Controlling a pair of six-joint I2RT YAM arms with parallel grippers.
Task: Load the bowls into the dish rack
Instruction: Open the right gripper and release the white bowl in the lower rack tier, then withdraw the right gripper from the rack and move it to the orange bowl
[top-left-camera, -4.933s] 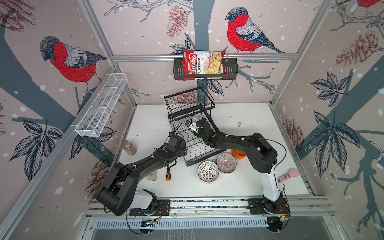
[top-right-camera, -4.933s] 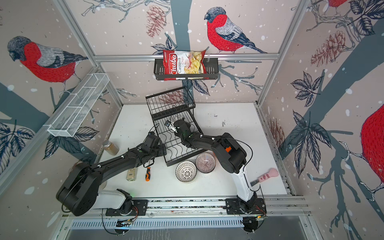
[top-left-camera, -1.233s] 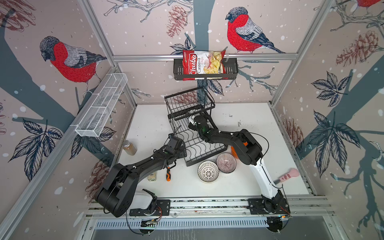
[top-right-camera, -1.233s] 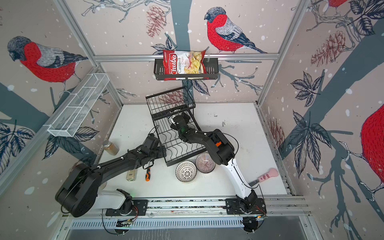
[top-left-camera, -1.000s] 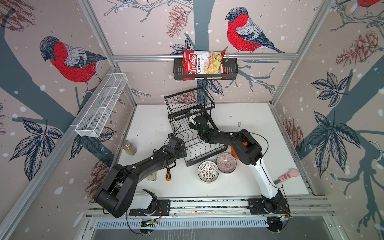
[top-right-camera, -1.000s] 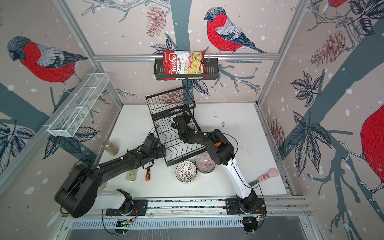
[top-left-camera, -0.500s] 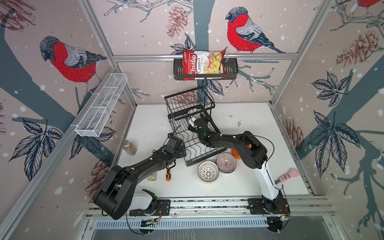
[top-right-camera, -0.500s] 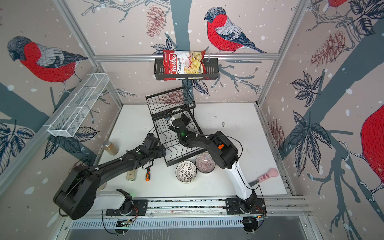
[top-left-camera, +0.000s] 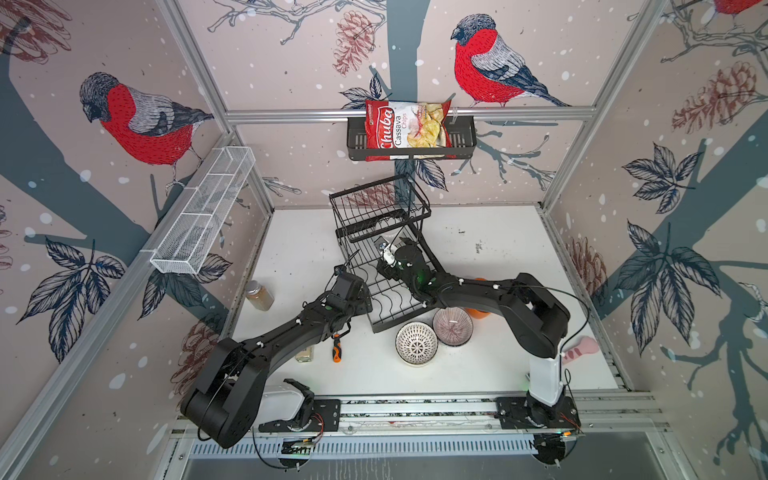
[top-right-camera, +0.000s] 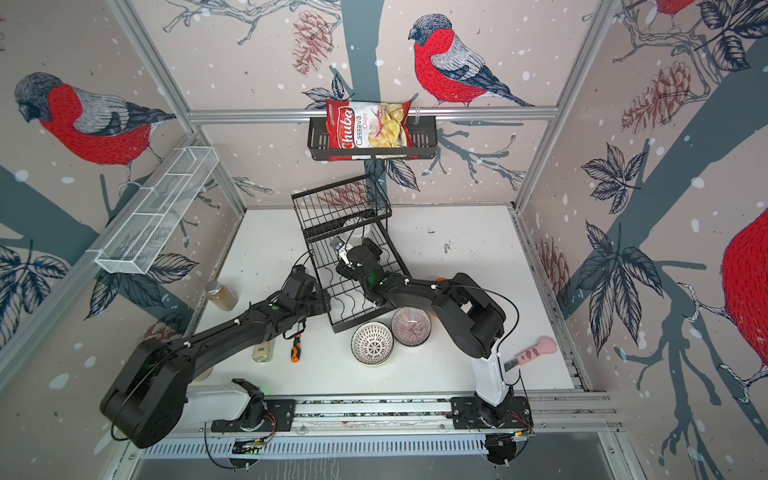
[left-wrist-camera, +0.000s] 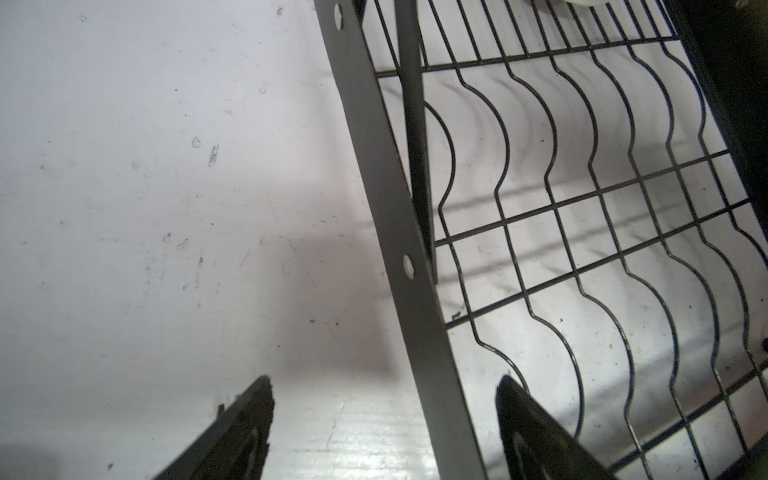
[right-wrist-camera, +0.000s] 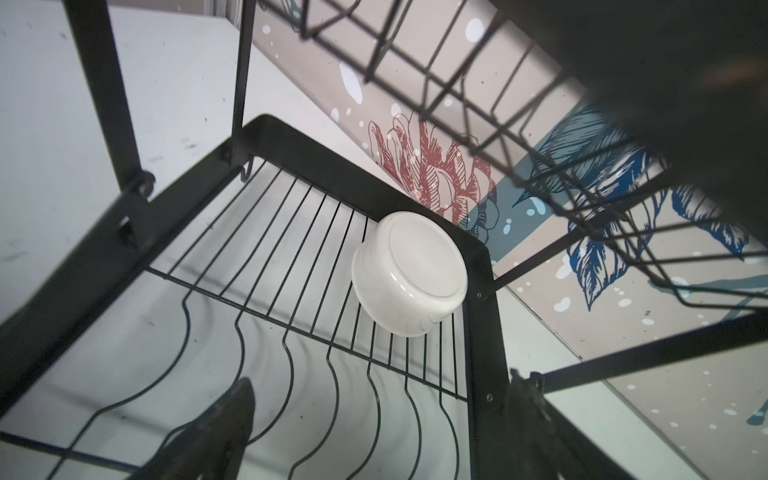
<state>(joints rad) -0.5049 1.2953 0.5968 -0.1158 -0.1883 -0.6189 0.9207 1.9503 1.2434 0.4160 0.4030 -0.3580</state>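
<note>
Right now my right pincer (right-wrist-camera: 374, 419) hangs released and empty inside the dish rack (left-wrist-camera: 390, 216), its dark fingers spread above the lower tray's wavy wire dividers. A white bowl (right-wrist-camera: 409, 274), glossy and straight-sided, lies tipped on its side on the straight wires in the tray's back corner, with its flat base toward the wrist camera. My left pincer (left-wrist-camera: 384, 419) is released too and straddles the rack's flat, holed side bar, one finger over the scuffed white table (top-left-camera: 498, 232). A black-and-white bowl (top-left-camera: 416, 343) and a purple-striped bowl (top-left-camera: 452, 326), both rounded, sit upright just beside the rack's near corner. Compared with a second ago, the right arm has risen a little and opened its pincer wider. The left arm and the table bowls have not moved.
</note>
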